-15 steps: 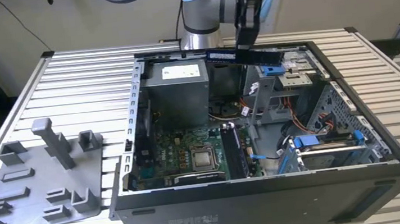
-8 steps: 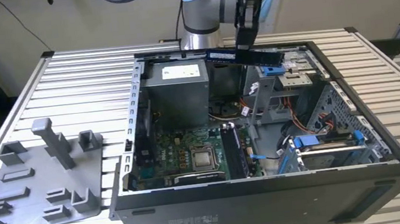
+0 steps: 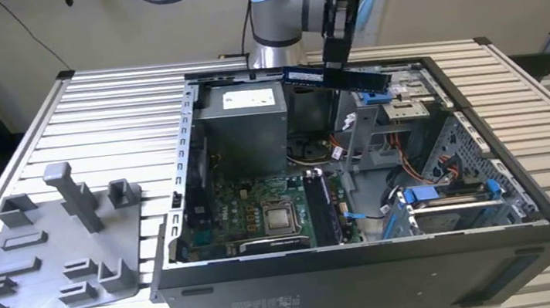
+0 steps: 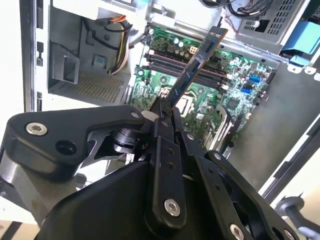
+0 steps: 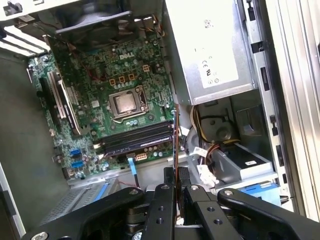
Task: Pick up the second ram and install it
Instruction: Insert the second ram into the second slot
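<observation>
The second ram [image 3: 337,75] is a thin dark board stick with a white label, held level above the far side of the open computer case [image 3: 371,267]. My gripper [image 3: 334,60] comes down from above and is shut on the stick's middle. In the second wrist view the ram [image 4: 197,65] juts out from the fingertips [image 4: 161,107] over the green motherboard [image 4: 220,107]. It shows edge-on as the ram [image 5: 176,135] in the first wrist view, above the long dark memory slots [image 5: 137,139] beside the processor socket [image 5: 125,103]. The stick hangs well clear of the board.
The grey power supply [image 3: 240,123] fills the case's far corner on the exterior view's left. A drive cage with blue clips [image 3: 446,193] and loose cables [image 3: 413,177] sits at its right. A grey plastic tray [image 3: 53,257] with upright posts lies left of the case on the slatted table [image 3: 115,118].
</observation>
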`<state>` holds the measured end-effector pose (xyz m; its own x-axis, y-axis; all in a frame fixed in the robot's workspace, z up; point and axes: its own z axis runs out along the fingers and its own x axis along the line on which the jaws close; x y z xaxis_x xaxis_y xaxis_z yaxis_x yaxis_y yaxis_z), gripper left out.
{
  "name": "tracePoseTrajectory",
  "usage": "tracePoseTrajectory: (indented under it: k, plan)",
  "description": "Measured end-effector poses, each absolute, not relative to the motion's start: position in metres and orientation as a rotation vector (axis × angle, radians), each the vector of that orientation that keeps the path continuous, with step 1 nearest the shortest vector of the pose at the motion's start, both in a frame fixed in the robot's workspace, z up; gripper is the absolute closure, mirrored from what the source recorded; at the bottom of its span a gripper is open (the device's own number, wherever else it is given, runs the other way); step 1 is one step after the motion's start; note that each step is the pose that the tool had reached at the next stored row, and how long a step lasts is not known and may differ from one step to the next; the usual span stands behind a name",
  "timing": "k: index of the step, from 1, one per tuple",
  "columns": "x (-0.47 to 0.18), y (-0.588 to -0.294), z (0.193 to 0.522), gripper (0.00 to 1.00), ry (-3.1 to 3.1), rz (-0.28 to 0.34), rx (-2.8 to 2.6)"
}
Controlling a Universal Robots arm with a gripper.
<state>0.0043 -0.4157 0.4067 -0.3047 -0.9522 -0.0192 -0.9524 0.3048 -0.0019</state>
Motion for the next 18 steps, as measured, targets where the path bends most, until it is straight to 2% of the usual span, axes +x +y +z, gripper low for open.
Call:
tracePoseTrajectory:
  k: [18]
  plan:
    - [0.0037, -0.4157, 0.4052, 0.86, 2.683, 0.013, -1.601]
